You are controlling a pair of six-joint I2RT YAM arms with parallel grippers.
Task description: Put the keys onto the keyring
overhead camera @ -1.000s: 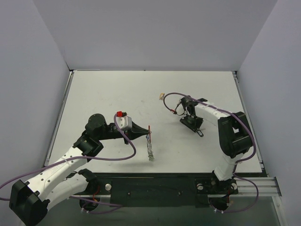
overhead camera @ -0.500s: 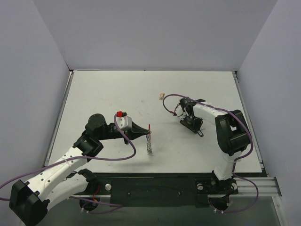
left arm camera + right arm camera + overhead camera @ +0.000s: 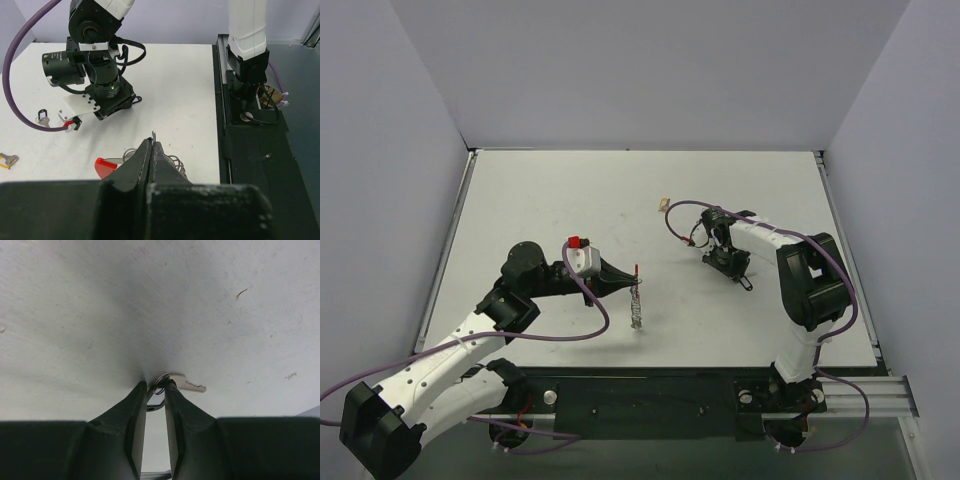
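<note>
Left gripper (image 3: 152,148): fingers pressed together on the thin metal keyring with red tag (image 3: 637,297).
Keyring position: hanging above the white worktop (image 3: 570,200), left of centre, towards the near edge.
Right gripper (image 3: 155,390): fingers at a narrow gap, around the small silver key with black plastic head (image 3: 189,385) on the worktop, not yet gripping it, right of centre.

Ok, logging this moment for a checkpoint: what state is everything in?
keyring: hanging from left gripper.
left gripper: jaws shut on keyring.
key: on table, not on keyring.
right gripper: jaws part open around key.
second key: loose on table.
</note>
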